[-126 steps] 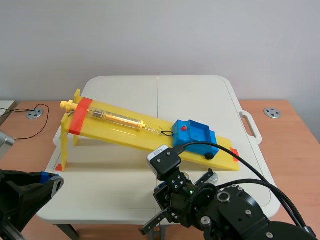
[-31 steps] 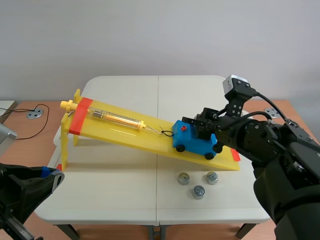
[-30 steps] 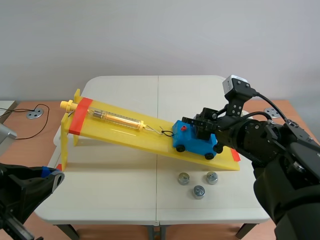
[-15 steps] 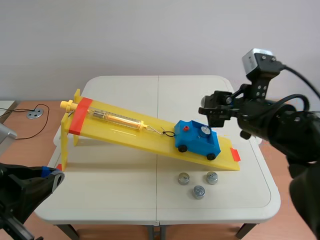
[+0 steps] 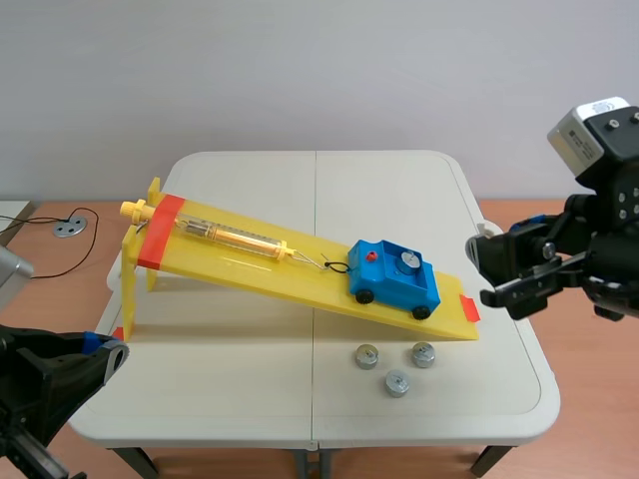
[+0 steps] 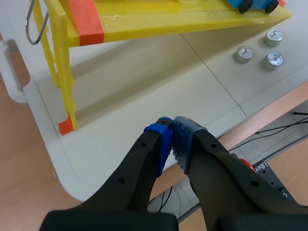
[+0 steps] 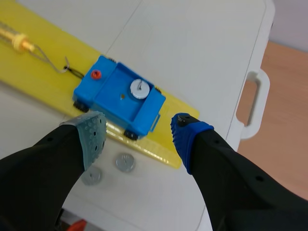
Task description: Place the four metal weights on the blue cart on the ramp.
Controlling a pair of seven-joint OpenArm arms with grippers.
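Weight (image 7: 139, 89) on blue cart (image 7: 108, 89), dark label (image 6: 266, 167) illegible

Open passage over white folding tabletop (image 5: 200, 379) nearside of yellow plastic ramp (image 5: 250, 264). Three small silver metal weights (image 5: 396, 383) (clustered beside ramp foot) obstruct there.

White folding table (image 5: 379, 190); plain pale wall (image 5: 319, 70) behind; wooden surface (image 5: 594, 399) either side.

White table (image 5: 250, 399); silver disc (image 5: 68, 229) (off left edge).
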